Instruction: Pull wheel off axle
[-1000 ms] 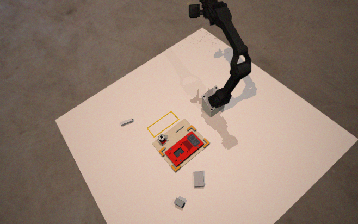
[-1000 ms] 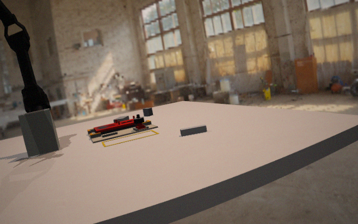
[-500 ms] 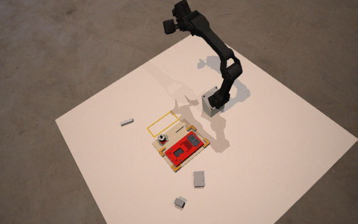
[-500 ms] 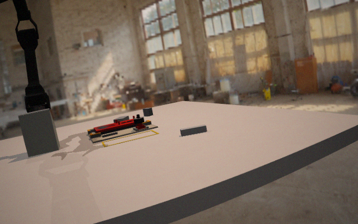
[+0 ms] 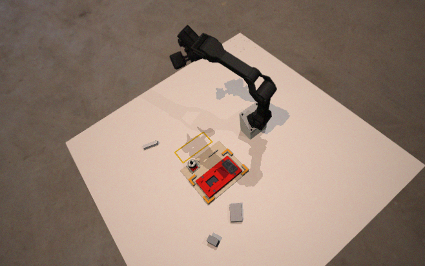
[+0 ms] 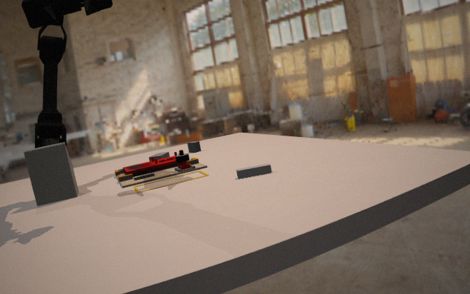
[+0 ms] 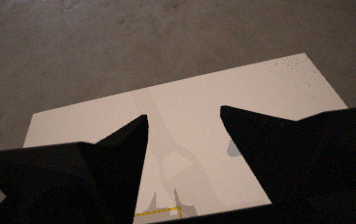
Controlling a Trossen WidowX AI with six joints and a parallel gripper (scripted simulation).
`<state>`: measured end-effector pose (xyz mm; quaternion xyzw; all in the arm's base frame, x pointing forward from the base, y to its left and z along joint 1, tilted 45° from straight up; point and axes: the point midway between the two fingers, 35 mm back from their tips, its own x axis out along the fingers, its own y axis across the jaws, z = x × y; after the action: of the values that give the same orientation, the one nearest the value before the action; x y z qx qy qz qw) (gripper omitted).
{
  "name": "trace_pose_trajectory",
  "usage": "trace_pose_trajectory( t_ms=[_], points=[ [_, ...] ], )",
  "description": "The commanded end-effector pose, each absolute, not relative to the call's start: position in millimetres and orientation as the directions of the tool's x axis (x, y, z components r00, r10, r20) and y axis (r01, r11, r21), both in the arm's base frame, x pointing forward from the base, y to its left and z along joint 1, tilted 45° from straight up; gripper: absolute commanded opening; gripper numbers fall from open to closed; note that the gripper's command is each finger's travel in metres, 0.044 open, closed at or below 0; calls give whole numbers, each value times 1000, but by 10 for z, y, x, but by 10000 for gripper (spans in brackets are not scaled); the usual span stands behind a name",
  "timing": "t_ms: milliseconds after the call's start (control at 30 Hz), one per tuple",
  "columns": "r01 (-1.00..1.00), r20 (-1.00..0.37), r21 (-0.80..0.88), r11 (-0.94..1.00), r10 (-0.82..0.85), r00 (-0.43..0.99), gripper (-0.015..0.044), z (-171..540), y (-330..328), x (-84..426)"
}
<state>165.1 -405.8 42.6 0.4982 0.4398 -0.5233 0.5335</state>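
Landmark: red fixture plate (image 5: 219, 177), lying on a tan board (image 5: 207, 155) with orange corner brackets, on the pale table (image 5: 323, 168).

- Wheel (image 5: 193, 164): seated on its upright axle at the board corner just beside the red plate, on the side facing the yellow outline. Not held.
- Marked area (image 5: 193, 147): yellow rectangular outline on the table, touching the board edge beyond the wheel; nothing inside but shadow.
- Gripper (image 7: 184, 125): raised high, well apart from the red plate, past the marked area; fingers partly spread, nothing between them.
- Arm base (image 5: 250, 124): grey block, near the plate.
- Long grey bar (image 5: 150, 144): well apart from the plate, beyond the wheel corner.
- Flat grey block (image 5: 236, 212): near the plate.
- Small grey cube (image 5: 213, 239): farther out than the flat block.
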Motion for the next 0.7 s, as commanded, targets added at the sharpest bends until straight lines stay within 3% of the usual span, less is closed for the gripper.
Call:
trace_pose_trajectory(
  t_ms=[0,667],
  points=[
    [995,-994,100,-11,-49,99,300,303,-3799,1987],
    [980,-932,190,66,324,159,300,96,-2254,3263]
  ],
)
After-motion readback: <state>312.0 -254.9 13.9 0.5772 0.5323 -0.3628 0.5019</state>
